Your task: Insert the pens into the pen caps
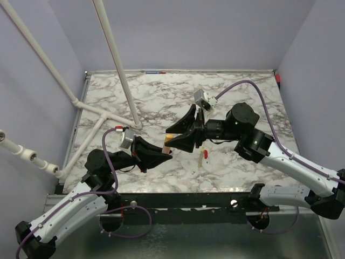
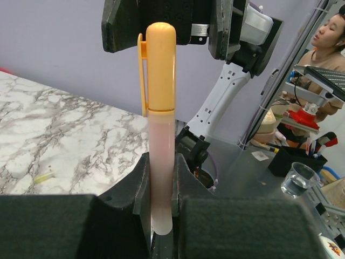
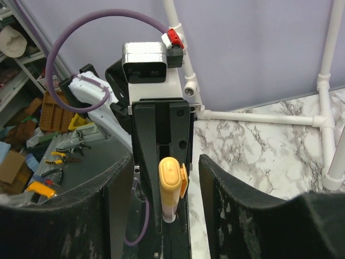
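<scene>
My left gripper [image 1: 163, 151] is shut on a pen with a whitish-pink barrel [image 2: 160, 162]. It holds the pen above the marble table [image 1: 232, 97]. An orange cap [image 2: 160, 65] with a clip sits on the pen's free end. The capped pen also shows in the right wrist view [image 3: 170, 186]. My right gripper [image 1: 171, 138] is open, its jaws wide on either side of the cap and not touching it [image 3: 166, 162]. A short red piece [image 1: 205, 154] and a slim yellow piece [image 1: 200, 160] lie on the table below my right gripper. I cannot tell whether they are pens or caps.
A white pipe frame [image 1: 121, 70] stands over the table's left half, with a T-joint [image 1: 102, 114] lying on the marble. Purple walls close the back and sides. A small yellow piece [image 2: 43, 177] lies on the marble in the left wrist view.
</scene>
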